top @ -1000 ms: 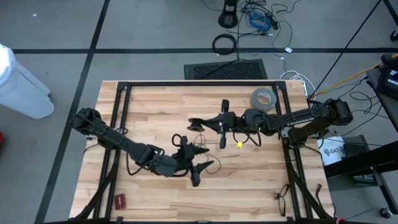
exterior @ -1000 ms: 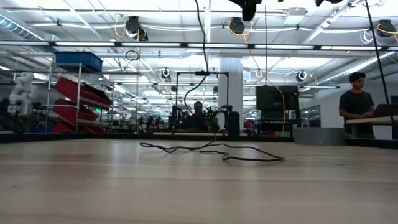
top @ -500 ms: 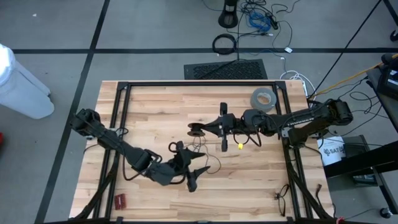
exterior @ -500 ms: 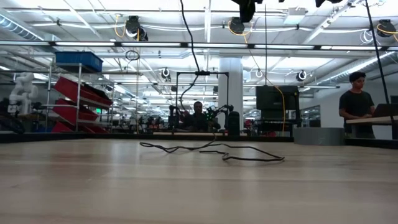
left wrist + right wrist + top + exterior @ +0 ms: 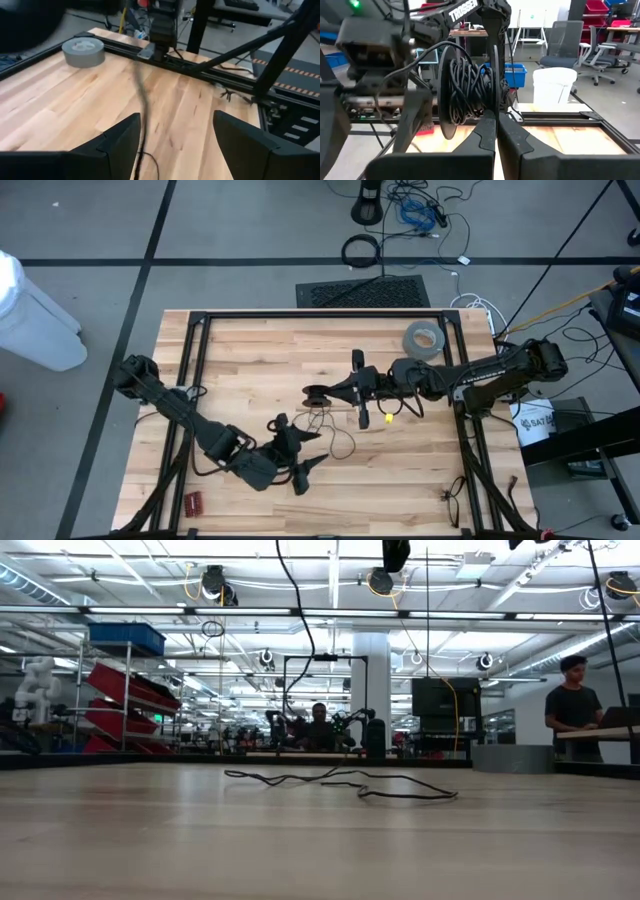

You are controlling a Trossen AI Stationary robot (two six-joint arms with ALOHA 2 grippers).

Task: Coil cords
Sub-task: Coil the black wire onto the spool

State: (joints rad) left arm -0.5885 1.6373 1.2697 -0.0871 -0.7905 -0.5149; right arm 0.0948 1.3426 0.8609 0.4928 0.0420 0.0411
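Cord half wound at mid-table

We see the right gripper (image 5: 322, 393) pinched onto a black spool (image 5: 465, 90) of wound cord (image 5: 340, 783), whose loose end trails on the table (image 5: 250, 350); the left gripper (image 5: 290, 452) gapes wide, empty

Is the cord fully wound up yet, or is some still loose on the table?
Partly wound. The right end effector holds a spool with the cord wrapped on it, while a loose length of it lies slack on the table.

free: bare surface (image 5: 250, 370) left of the tape roll (image 5: 424, 338) | blocked: thin cord (image 5: 335, 442) loops and spool (image 5: 316, 394) lie left and nearer of the roll | both arms cross mid-surface
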